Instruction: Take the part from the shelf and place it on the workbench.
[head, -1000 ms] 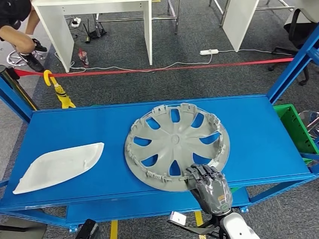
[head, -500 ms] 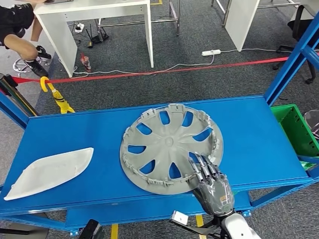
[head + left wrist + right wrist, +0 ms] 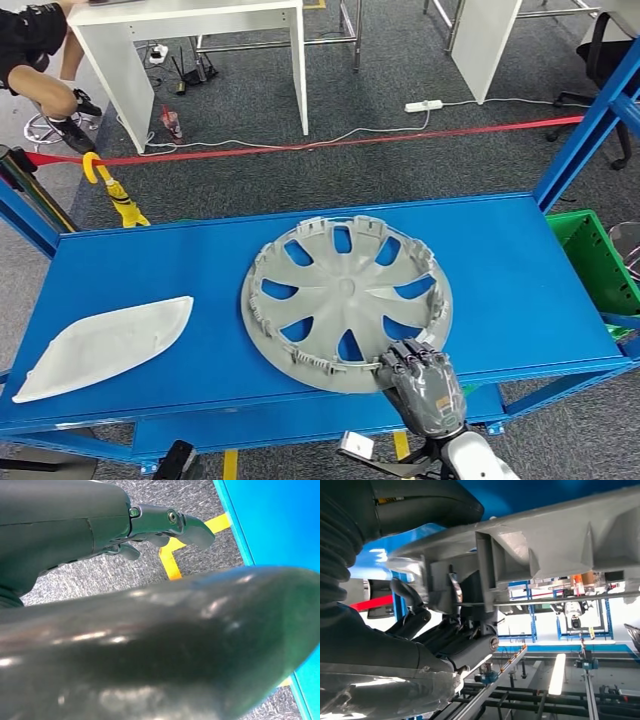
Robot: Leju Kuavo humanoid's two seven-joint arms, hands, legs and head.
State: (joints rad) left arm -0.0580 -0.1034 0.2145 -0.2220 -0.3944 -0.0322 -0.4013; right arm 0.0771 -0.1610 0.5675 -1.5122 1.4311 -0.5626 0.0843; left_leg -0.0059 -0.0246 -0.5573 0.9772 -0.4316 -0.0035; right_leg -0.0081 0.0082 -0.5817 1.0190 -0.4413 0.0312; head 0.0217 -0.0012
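Note:
A grey wheel cover [image 3: 343, 290] lies flat on the blue shelf [image 3: 513, 270], its near rim hanging slightly over the front edge. My right hand [image 3: 419, 385] grips that near rim from below and in front. In the right wrist view its dark fingers [image 3: 433, 630] curl around the ribbed edge of the wheel cover [image 3: 554, 545]. My left hand [image 3: 158, 640] hangs beside the shelf over the carpet, fingers [image 3: 166, 520] stretched out and holding nothing.
A white curved panel [image 3: 102, 345] lies on the shelf's left end. A green bin [image 3: 596, 260] sits past the right end, beside a blue upright. Beyond the shelf are a red barrier belt [image 3: 340, 140], a white table [image 3: 196, 40], a yellow umbrella [image 3: 113, 190] and a crouching person [image 3: 38, 50].
My right hand's fingers, laid out over the rim half a second ago, now curl around it. The wheel cover has turned slightly. The camera view shifted a little.

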